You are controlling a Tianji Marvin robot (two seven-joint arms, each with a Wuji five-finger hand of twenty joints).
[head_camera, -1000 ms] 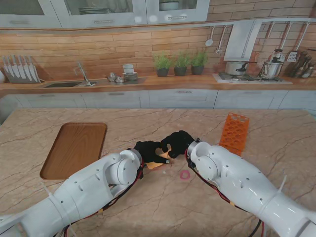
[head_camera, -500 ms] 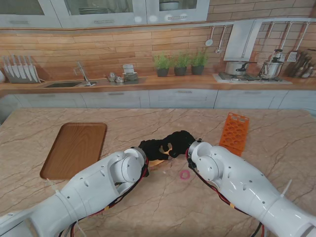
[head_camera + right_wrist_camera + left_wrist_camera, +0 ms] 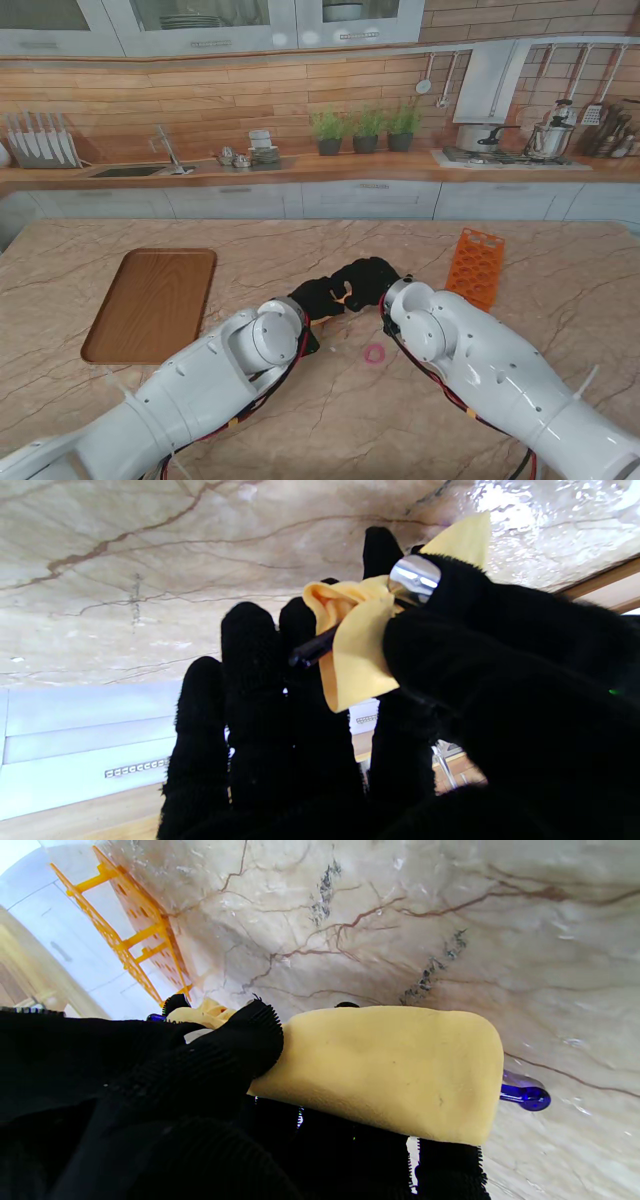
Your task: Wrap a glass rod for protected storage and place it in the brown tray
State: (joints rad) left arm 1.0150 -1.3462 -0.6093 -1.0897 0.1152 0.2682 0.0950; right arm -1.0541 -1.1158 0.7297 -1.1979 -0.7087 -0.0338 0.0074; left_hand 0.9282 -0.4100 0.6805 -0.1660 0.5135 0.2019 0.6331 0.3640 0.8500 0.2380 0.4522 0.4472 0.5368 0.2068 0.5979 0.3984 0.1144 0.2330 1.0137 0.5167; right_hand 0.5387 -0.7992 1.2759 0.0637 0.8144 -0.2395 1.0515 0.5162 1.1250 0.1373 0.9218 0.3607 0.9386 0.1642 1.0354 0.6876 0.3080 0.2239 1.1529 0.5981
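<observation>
Both black-gloved hands meet over the middle of the table. My left hand (image 3: 316, 298) is closing on a yellow cloth (image 3: 390, 1070) rolled around the blue glass rod (image 3: 526, 1095), one end of which sticks out of the roll. My right hand (image 3: 368, 280) pinches the other end, where the bunched cloth (image 3: 357, 650) and a dark rod tip (image 3: 311, 653) lie against its fingers (image 3: 250, 680). From the stand only a sliver of cloth (image 3: 343, 294) shows between the hands. The brown tray (image 3: 155, 300) lies flat at the left, apart from both hands.
An orange rack (image 3: 474, 268) lies on the table just right of my right hand. A small pink ring (image 3: 375, 353) rests on the marble nearer to me, beside the right forearm. The counter with a sink and plants runs along the far wall.
Both hands have moved farther from me and a little right, staying together. The cloth seen under the left hand earlier is now lifted and mostly hidden between the hands.
</observation>
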